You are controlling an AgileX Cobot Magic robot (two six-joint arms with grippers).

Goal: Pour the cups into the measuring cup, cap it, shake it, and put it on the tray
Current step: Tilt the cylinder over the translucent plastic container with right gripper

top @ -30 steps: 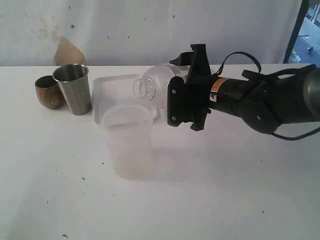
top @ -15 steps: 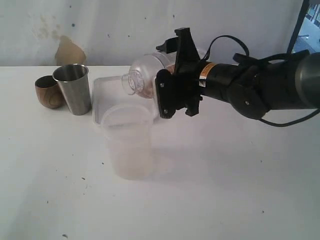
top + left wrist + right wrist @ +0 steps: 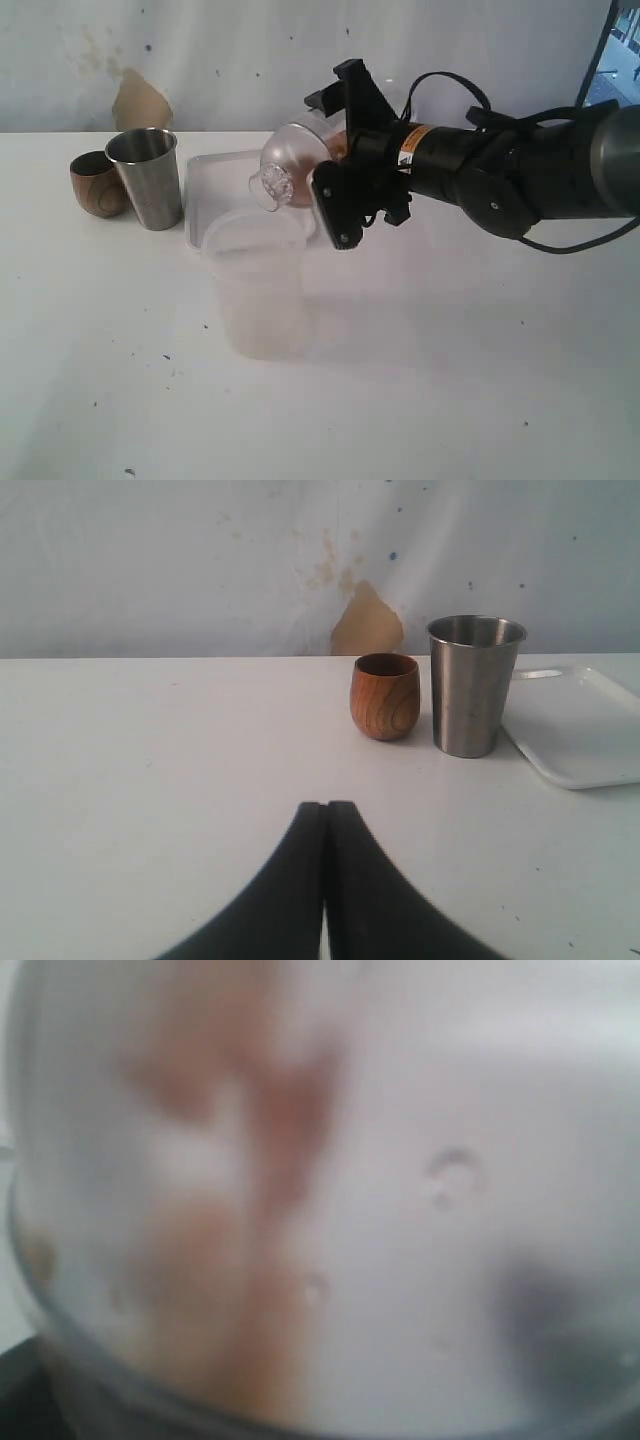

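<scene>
My right gripper (image 3: 338, 150) is shut on the clear measuring cup (image 3: 295, 165), which lies on its side with its knobbed end tipped down over the frosted tumbler's rim. It holds brownish contents; its scale does not show. In the right wrist view the cup's blurred wall (image 3: 300, 1210) fills the frame and hides the fingers. At the back left the steel tumbler (image 3: 147, 180) (image 3: 475, 685) and the wooden cup (image 3: 95, 185) (image 3: 385, 695) stand upright. Behind the held cup lies the white tray (image 3: 225, 165) (image 3: 580, 730). My left gripper (image 3: 325, 808) is shut on nothing, well above the table.
A wide frosted plastic tumbler (image 3: 258, 285) stands upright in front of the tray, right under the held cup's end. The right arm (image 3: 500, 180) stretches in from the right above the table. A wall runs close behind the cups.
The right gripper has carried the measuring cup left and a little up, then rolled so its knobbed end now tips down over the frosted tumbler. The cups stayed put.
</scene>
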